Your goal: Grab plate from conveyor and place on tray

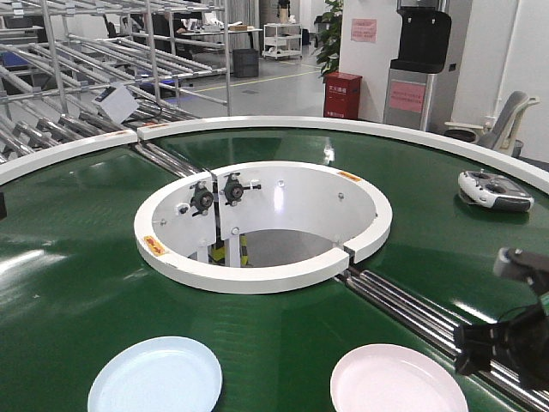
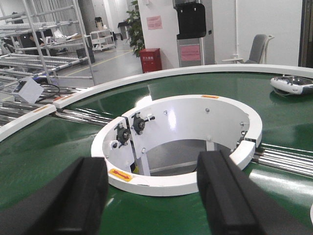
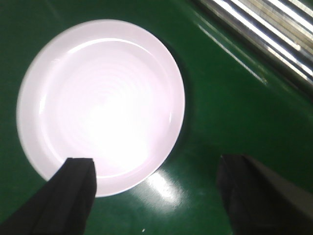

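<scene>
The right gripper (image 3: 159, 196) is hanging spread open over the pink plate (image 3: 102, 105) lying on the conveyor (image 3: 230, 107). Only the front view is showing a blue plate (image 1: 155, 375) near it; the left gripper (image 2: 154, 196) is gaping, empty.

Setting: industrial test hall or factory-floor lab, not domestic.

Evidence:
- A ring conveyor (image 1: 77, 257) with a glossy green belt, white rim and steel rollers (image 1: 412, 300) at the seams fills the foreground.
- Pipe-frame racks (image 1: 86, 51) with sloped tracks stand behind, left.
- Grey polished floor (image 1: 257, 90) carries a painted yellow line.
- Red box (image 1: 342, 94) with white lettering sits against the white wall, with a pink notice (image 1: 364, 30) above it.
- Tall grey-and-black dispenser (image 1: 420, 69) stands alongside.
- Office chair (image 1: 506, 120) is at far right.
- Shelf cart (image 1: 283, 39) and potted plant (image 1: 330, 34) are in the background.
</scene>
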